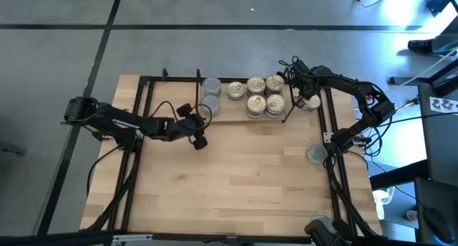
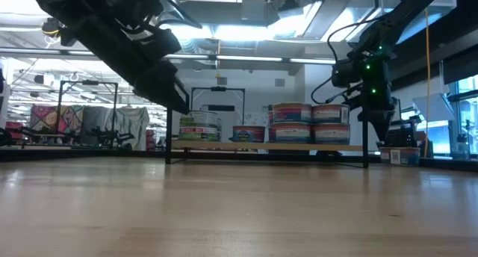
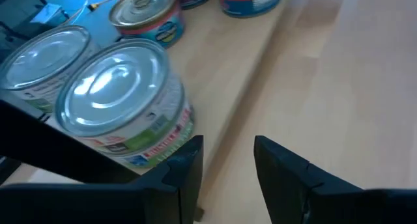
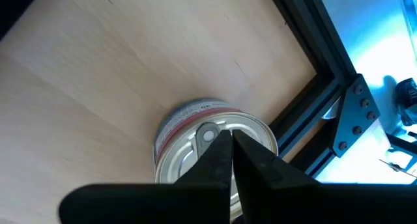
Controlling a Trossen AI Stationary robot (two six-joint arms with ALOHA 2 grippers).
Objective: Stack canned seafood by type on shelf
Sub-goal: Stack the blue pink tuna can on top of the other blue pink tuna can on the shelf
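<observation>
Reaching toward the left end of the shelf [image 1: 230, 119], the left gripper [image 1: 199, 128] hangs just in front of its wooden board with its fingers [image 3: 189, 168] apart and nothing between them. In the left wrist view a stack of silver-topped tins [image 3: 120, 103] stands just beyond one finger, close beside it but outside the gap; whether they touch cannot be told. A gold-lidded tin [image 3: 146, 15] sits farther along the board.

The high view shows that stack [image 1: 210, 96] at the shelf's left end, one gold-lidded tin [image 1: 235, 91] beside it, and a cluster of gold-lidded tins [image 1: 265, 96] toward the right end. From the low view these stand in short piles [image 2: 310, 122] on the board.

The right gripper [image 1: 309, 97] is beside the shelf's right end, over a pull-ring tin [image 4: 212, 152] that rests on the counter [image 1: 243, 181] by the black frame rail. Its fingers [image 4: 225, 165] are pressed together, their tips directly above the lid, gripping nothing.

Another silver-topped tin [image 1: 316, 154] lies alone on the counter near the right edge, well apart from both grippers.
</observation>
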